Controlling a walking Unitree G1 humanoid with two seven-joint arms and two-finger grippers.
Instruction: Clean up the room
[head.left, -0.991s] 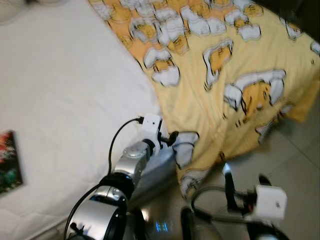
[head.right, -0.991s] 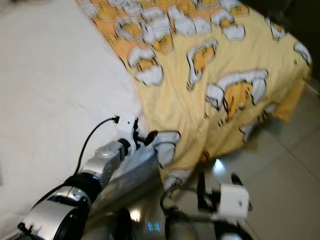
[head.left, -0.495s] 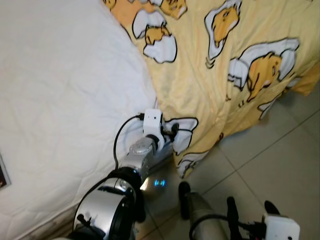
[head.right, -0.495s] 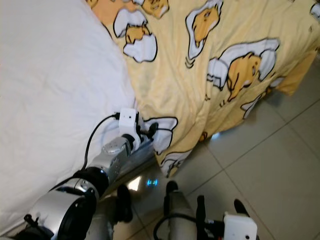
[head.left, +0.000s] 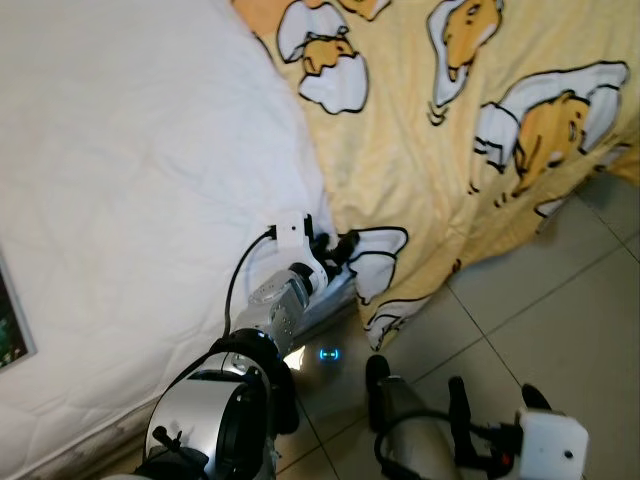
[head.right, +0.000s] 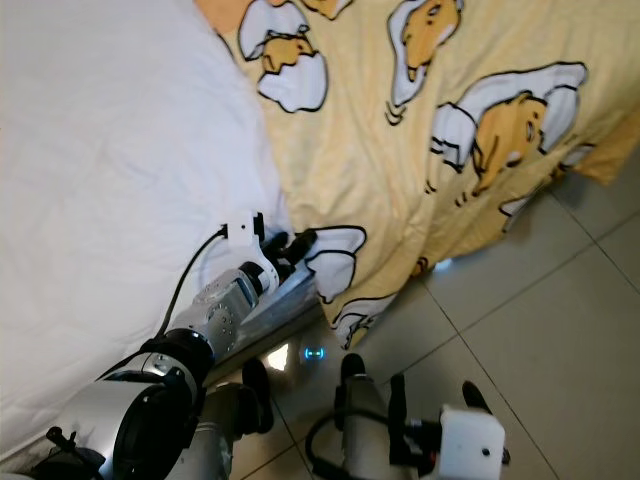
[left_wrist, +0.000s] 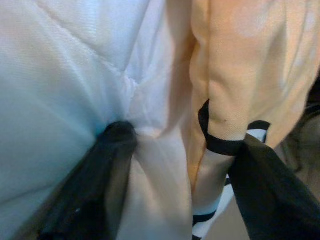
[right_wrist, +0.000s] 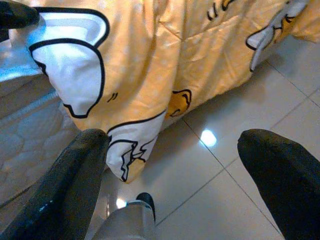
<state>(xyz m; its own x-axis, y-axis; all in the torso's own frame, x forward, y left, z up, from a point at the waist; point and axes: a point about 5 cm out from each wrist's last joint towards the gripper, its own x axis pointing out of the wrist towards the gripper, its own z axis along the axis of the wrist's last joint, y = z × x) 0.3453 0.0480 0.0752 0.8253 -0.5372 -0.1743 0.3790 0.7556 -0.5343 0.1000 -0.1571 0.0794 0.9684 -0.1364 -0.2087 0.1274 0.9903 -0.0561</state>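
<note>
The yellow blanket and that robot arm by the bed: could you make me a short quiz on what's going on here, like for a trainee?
1. True or false: the left gripper is at the edge of the yellow blanket, where it meets the white mattress.
2. Where is the right gripper?
A. Clamped on the blanket
B. Open, above the tiled floor beside the bed
C. Resting on the mattress
3. Fill in: the blanket's corner hangs over the bed's side towards the ____.

Key: 1 true; 2 B; 3 floor.
</note>
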